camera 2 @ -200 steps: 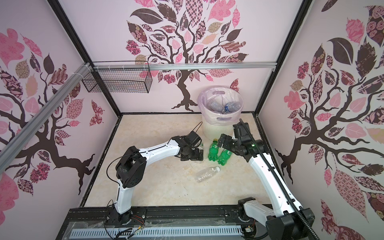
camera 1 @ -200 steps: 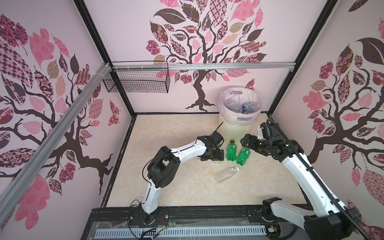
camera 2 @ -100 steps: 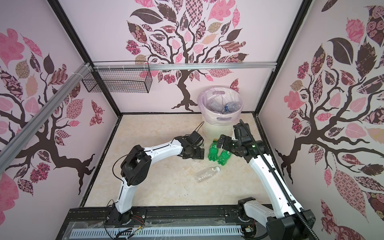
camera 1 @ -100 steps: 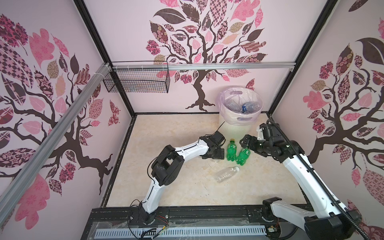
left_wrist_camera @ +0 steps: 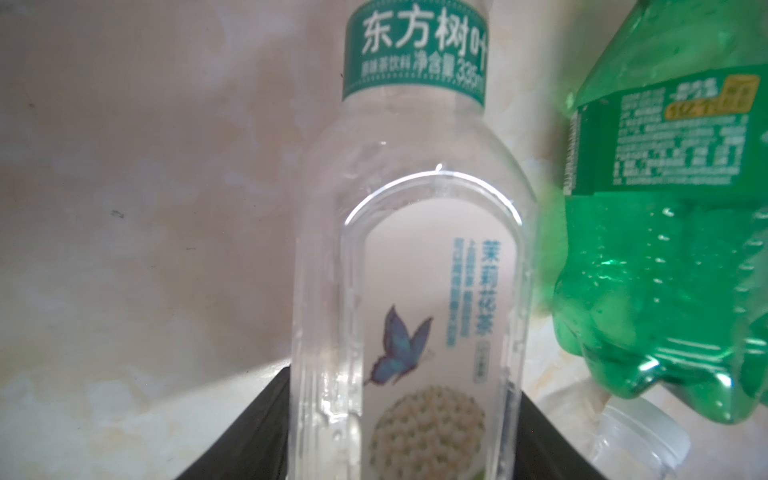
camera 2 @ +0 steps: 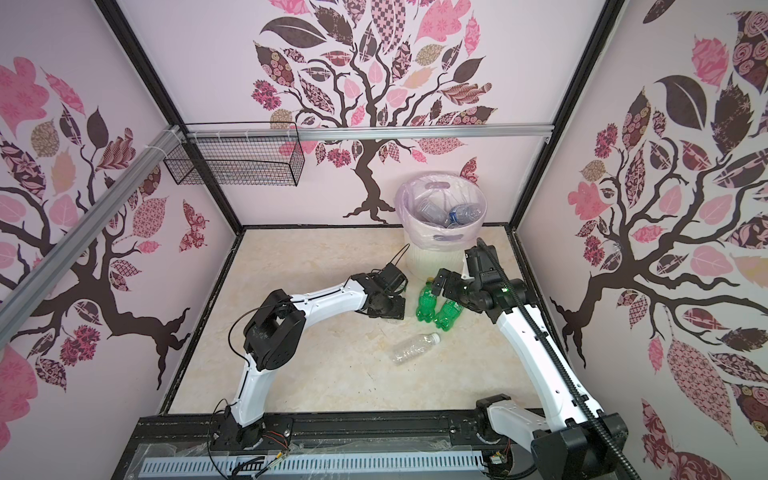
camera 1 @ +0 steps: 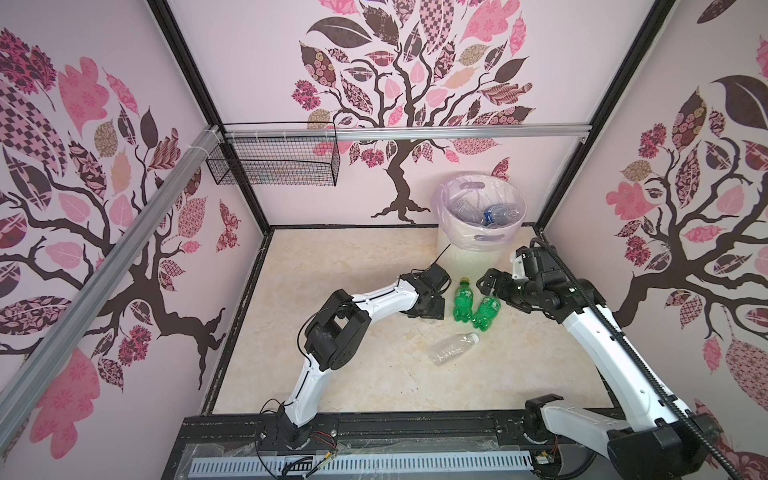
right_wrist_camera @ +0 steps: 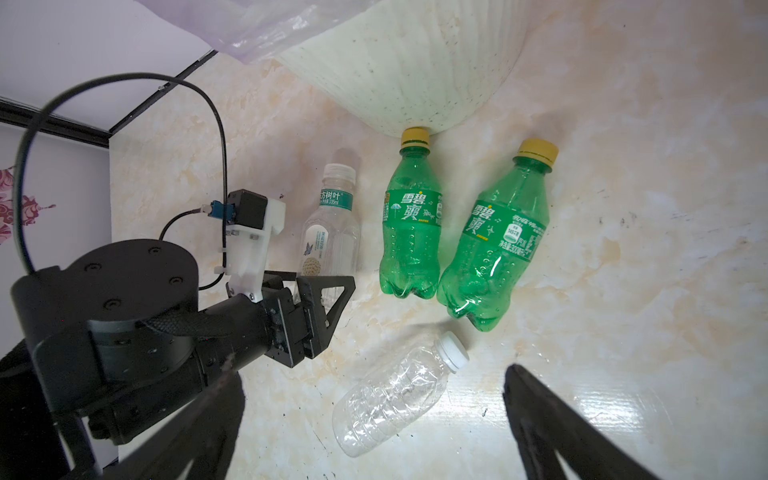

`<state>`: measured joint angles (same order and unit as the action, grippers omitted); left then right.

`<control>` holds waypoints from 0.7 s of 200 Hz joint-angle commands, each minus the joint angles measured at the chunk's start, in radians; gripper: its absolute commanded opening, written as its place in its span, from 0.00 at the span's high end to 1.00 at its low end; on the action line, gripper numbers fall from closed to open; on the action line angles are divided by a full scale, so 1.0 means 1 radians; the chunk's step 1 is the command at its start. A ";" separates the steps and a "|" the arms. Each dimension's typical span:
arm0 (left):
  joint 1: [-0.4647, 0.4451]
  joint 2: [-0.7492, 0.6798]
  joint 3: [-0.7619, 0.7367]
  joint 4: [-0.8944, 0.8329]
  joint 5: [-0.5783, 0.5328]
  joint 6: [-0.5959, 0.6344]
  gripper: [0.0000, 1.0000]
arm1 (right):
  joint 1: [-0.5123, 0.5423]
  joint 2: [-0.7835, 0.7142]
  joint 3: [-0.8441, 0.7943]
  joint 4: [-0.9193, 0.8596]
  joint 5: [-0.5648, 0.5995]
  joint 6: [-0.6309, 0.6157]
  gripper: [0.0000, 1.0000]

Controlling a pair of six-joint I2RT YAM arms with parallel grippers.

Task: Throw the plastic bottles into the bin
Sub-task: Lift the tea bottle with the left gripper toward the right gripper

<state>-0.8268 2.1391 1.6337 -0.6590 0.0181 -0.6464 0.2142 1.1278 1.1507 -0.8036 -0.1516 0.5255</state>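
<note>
Mid-frame, the left gripper point(camera 1: 430, 311) is closing around a smooth clear bottle point(right_wrist_camera: 330, 237) — the right gripper point(camera 1: 490, 284) gapes wide. Two dimpled green bottles point(camera 1: 463, 300) lie just right of the clear one.

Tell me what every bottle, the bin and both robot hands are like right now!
bin: upright, lined, bottles inside.
tea bottle: lying down, capped, between the closing fingers near its base.
left gripper: closing around the tea bottle.
right gripper: open, empty.
green bottle by the bin: lying down, yellow cap at the bin's foot.
other green bottle: lying beside it, capped.
clear bottle: lying down, white cap on, dented.
</note>
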 commanded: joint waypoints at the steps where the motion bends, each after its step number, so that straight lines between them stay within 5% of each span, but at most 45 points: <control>1: 0.010 -0.056 -0.039 0.028 0.017 0.029 0.36 | -0.003 0.012 0.005 0.003 -0.011 0.014 0.00; 140: 0.112 -0.427 -0.329 0.219 0.309 -0.023 0.43 | 0.080 0.121 0.043 0.117 -0.124 0.109 0.01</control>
<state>-0.7132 1.7489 1.3331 -0.5144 0.2329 -0.6472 0.2523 1.2133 1.1534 -0.7433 -0.2283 0.5838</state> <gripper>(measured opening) 0.581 0.995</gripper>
